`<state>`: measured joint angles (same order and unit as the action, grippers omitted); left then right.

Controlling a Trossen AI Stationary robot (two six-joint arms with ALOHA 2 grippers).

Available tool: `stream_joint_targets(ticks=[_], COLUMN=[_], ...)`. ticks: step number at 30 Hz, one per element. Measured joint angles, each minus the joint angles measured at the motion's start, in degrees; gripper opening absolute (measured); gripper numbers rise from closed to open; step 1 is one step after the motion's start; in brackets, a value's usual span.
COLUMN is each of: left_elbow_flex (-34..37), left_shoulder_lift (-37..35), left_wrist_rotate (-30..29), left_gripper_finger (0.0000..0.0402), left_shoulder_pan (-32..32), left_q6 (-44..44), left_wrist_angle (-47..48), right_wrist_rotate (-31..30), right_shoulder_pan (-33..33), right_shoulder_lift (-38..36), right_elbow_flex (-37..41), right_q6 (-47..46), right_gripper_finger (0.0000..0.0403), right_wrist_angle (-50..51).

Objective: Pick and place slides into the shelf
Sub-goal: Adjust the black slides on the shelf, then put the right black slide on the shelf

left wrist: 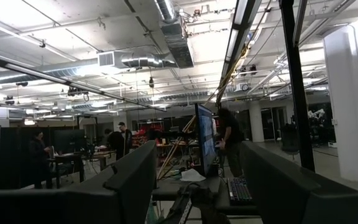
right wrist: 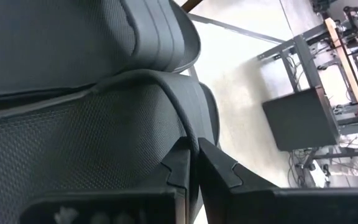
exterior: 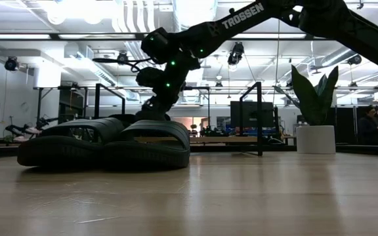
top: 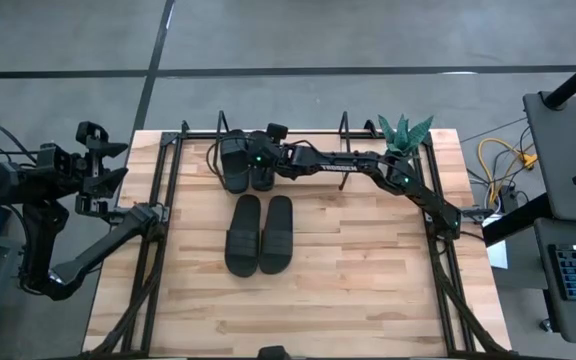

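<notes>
Left gripper (top: 108, 170) parked off table's left edge, fingers spread, holding nothing; two slides (top: 260, 234) side by side at table centre; right gripper (top: 253, 160) over second pair (top: 236, 162) on shelf (top: 308, 150) at far edge (low view partly hides shelf pair); wrist view alone shows fingers (right wrist: 182, 168) pinched shut on slide edge (right wrist: 188, 124)

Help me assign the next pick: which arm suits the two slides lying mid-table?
Probably right: its gripper sits at the shelf, just behind those slides. The left gripper hangs off the table's edge.
</notes>
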<state>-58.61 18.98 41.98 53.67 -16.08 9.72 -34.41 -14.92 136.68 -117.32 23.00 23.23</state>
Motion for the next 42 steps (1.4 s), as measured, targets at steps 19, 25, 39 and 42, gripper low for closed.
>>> stream_joint_targets(ticks=[19, 25, 39, 42], left_elbow_flex=[0.00, -0.01, -0.02, -0.02], left_shoulder_lift=[0.00, 0.00, 0.00, 0.00], left_wrist_rotate=[-0.04, -0.02, -0.02, -0.02], left_gripper_finger=[0.0217, 0.0217, 0.0217, 0.0217], left_shoulder_pan=[-0.02, -0.02, -0.01, -0.02], left_q6=[-0.02, -0.02, 0.00, 0.00], left_wrist_angle=[0.02, 0.03, 0.04, 0.04], right_wrist_rotate=[-0.17, -0.90, -3.22, -3.16], right_shoulder_pan=[0.76, 1.01, 2.54, 2.56], right_shoulder_lift=[0.02, 0.02, -1.03, -1.01], right_elbow_flex=[-0.09, -0.43, -12.22, -14.16], right_q6=[1.52, 1.40, 0.43, -0.37], right_gripper_finger=[0.0080, 0.0110, 0.0127, 0.0125], right_wrist_angle=[-0.15, 0.52, 0.85, 3.53])
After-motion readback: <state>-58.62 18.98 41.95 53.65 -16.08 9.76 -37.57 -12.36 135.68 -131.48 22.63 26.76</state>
